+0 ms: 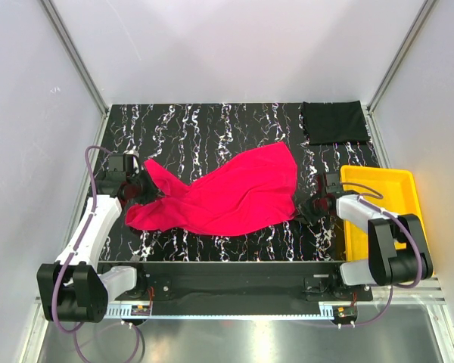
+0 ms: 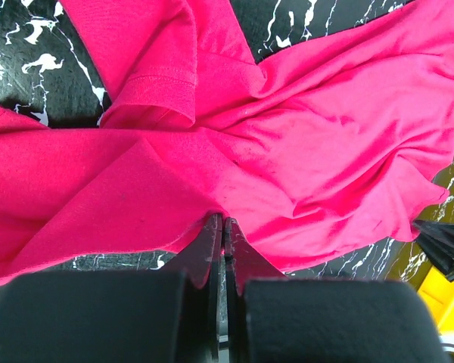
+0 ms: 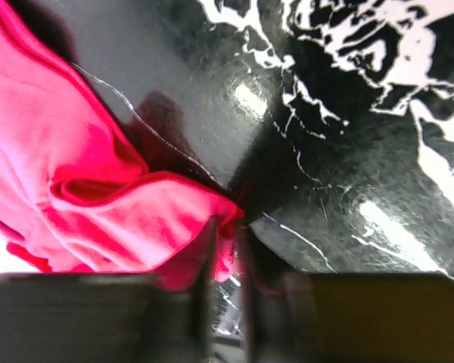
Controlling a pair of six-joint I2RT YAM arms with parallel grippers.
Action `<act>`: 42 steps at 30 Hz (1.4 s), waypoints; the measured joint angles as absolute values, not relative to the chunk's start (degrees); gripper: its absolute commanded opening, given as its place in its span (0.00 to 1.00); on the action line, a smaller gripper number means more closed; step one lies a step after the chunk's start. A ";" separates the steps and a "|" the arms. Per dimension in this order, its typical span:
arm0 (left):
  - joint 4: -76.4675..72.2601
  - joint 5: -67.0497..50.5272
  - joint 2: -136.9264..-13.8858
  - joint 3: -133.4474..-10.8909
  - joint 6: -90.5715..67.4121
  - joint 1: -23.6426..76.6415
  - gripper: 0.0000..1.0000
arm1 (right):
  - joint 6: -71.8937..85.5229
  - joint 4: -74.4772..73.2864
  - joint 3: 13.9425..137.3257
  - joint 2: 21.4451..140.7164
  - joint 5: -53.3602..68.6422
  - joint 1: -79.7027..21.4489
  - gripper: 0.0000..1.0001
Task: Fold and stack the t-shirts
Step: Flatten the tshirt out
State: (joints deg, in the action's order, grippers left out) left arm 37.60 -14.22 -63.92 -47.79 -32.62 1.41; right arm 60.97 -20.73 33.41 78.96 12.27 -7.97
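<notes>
The red t-shirt (image 1: 227,193) lies crumpled across the middle of the black veined table. My left gripper (image 1: 145,189) is at its left end, shut on the red cloth (image 2: 272,144); in the left wrist view the gripper (image 2: 224,221) pinches a fold of the cloth. My right gripper (image 1: 312,207) is at the shirt's right edge, shut on a corner of the red t-shirt (image 3: 121,227); in the right wrist view the gripper (image 3: 228,227) has cloth between its fingers. The black t-shirt (image 1: 333,122) lies folded at the far right corner of the table.
A yellow plastic tray (image 1: 408,204) stands at the right edge of the table, beside my right arm; a corner shows in the left wrist view (image 2: 450,302). White walls and metal posts enclose the table.
</notes>
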 measured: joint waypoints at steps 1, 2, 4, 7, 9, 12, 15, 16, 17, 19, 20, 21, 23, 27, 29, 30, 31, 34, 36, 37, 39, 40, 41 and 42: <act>37.60 -14.24 -63.92 -47.79 -32.62 1.39 0.00 | 61.14 -20.27 33.45 79.66 12.21 -7.92 0.08; 37.65 -14.24 -63.92 -47.86 -32.62 1.39 0.00 | 61.17 -20.12 33.61 80.29 12.75 -7.81 0.00; 37.87 -14.28 -64.18 -48.42 -32.58 1.39 0.00 | 60.58 -20.23 34.74 81.25 13.08 -7.75 0.00; 38.06 -14.15 -65.56 -51.72 -31.94 1.41 0.00 | 59.02 -21.39 38.70 82.08 13.08 -7.75 0.00; 38.20 -13.69 -67.22 -55.99 -31.16 1.39 0.00 | 57.43 -23.07 44.14 82.85 12.97 -7.75 0.00; 37.28 -13.52 -71.77 -65.67 -29.76 1.39 0.00 | 54.17 -24.60 57.93 87.02 12.99 -7.77 0.00; 34.65 -14.37 -80.05 -80.27 -28.05 1.39 0.00 | 51.59 -27.14 76.23 94.96 13.15 -7.73 0.00; 34.87 -14.90 -83.55 -86.87 -27.38 1.39 0.00 | 50.78 -28.53 84.27 98.45 13.17 -7.68 0.00; 34.02 -15.29 -87.13 -93.62 -26.65 1.32 0.00 | 50.11 -28.84 90.63 101.21 13.10 -7.66 0.00; 33.32 -16.40 -93.06 -107.31 -25.65 1.02 0.00 | 48.34 -32.27 107.04 107.20 13.06 -7.60 0.00; 31.48 -16.80 -95.42 -113.54 -25.36 0.75 0.00 | 47.46 -33.36 114.56 109.49 12.99 -7.53 0.00; 29.76 -17.04 -96.25 -117.14 -25.32 0.45 0.00 | 46.63 -35.20 121.73 111.20 12.95 -7.42 0.00; 27.49 -18.06 -96.38 -124.09 -25.52 -1.08 0.00 | 45.04 -38.92 134.91 113.82 12.64 -7.09 0.00; 21.30 -18.85 -94.45 -133.91 -26.87 -4.73 0.00 | 42.57 -42.06 149.99 113.03 11.90 -5.91 0.00; 18.74 -19.11 -91.24 -135.20 -27.86 -6.55 0.00 | 41.45 -42.81 150.98 109.80 11.18 -5.48 0.00; 18.00 -19.16 -89.93 -135.48 -28.14 -7.01 0.00 | 40.91 -43.46 150.71 108.07 10.98 -5.13 0.00; 17.17 -19.33 -88.18 -135.85 -28.40 -7.31 0.00 | 40.25 -43.64 149.73 106.17 10.66 -4.93 0.00; 15.42 -20.53 -83.44 -136.14 -28.95 -7.31 0.00 | 38.65 -44.53 144.14 100.03 10.04 -4.89 0.00; 15.11 -21.28 -80.75 -136.14 -29.08 -7.25 0.00 | 37.80 -44.40 138.72 95.72 9.93 -4.89 0.00; 15.05 -21.45 -79.42 -136.14 -29.12 -7.27 0.00 | 37.41 -44.53 135.11 93.10 9.91 -4.89 0.00; 15.20 -21.67 -77.06 -136.14 -29.12 -7.27 0.00 | 36.84 -44.51 128.86 88.25 9.80 -4.89 0.00; 15.46 -21.71 -75.92 -136.14 -29.08 -7.27 0.00 | 36.64 -44.75 125.56 85.52 9.65 -4.89 0.00; 15.90 -21.74 -74.70 -136.31 -28.97 -7.27 0.00 | 36.49 -44.45 122.76 83.02 9.63 -4.89 0.00; 16.75 -21.74 -73.76 -136.79 -28.86 -7.25 0.00 | 36.34 -44.18 118.87 79.53 9.61 -4.89 0.00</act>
